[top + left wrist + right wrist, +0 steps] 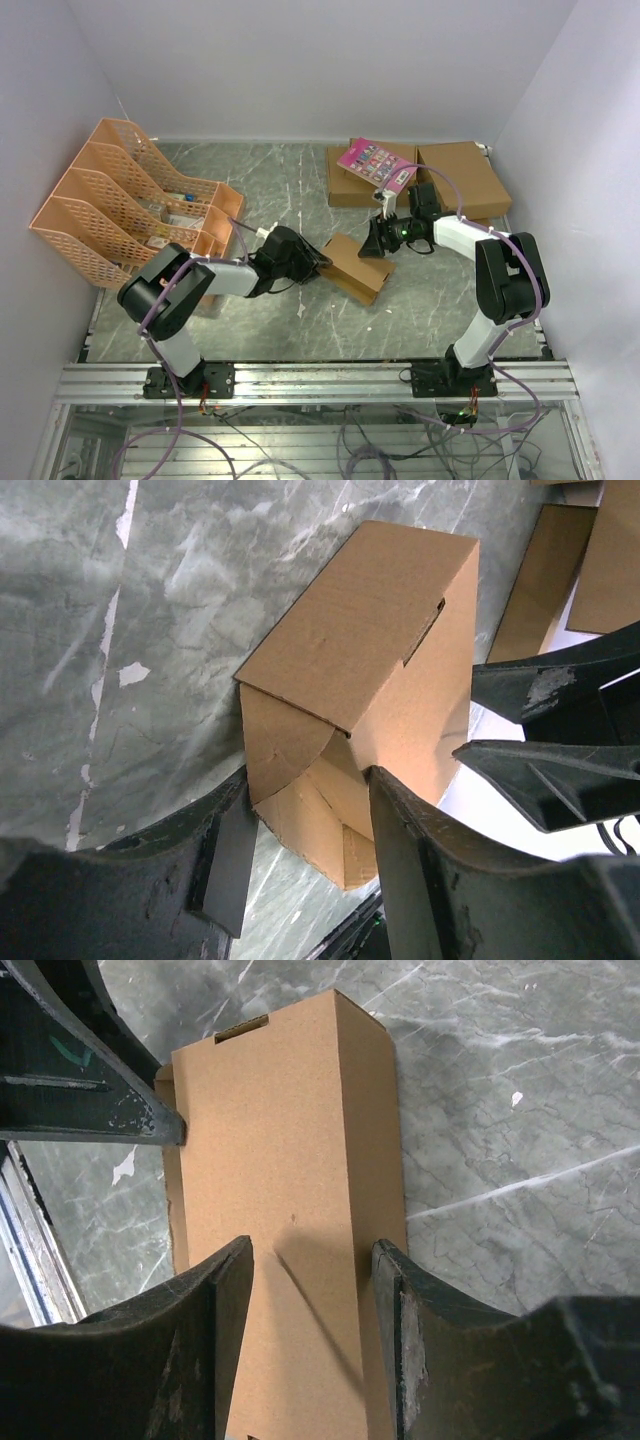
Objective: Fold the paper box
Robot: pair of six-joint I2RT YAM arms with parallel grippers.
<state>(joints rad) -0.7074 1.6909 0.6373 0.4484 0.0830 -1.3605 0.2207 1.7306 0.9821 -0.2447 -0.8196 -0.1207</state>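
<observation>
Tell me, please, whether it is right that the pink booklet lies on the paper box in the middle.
Not quite: the pink booklet lies on a larger brown box at the far edge, not on the paper box in the middle, as the top external view shows.

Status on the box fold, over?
Left end effector partly open at paper box end. Right end effector over other end, grip unclear. Larger boxes behind, apart.

Left gripper partly open — right gripper tilted down, jaws parted.
</observation>
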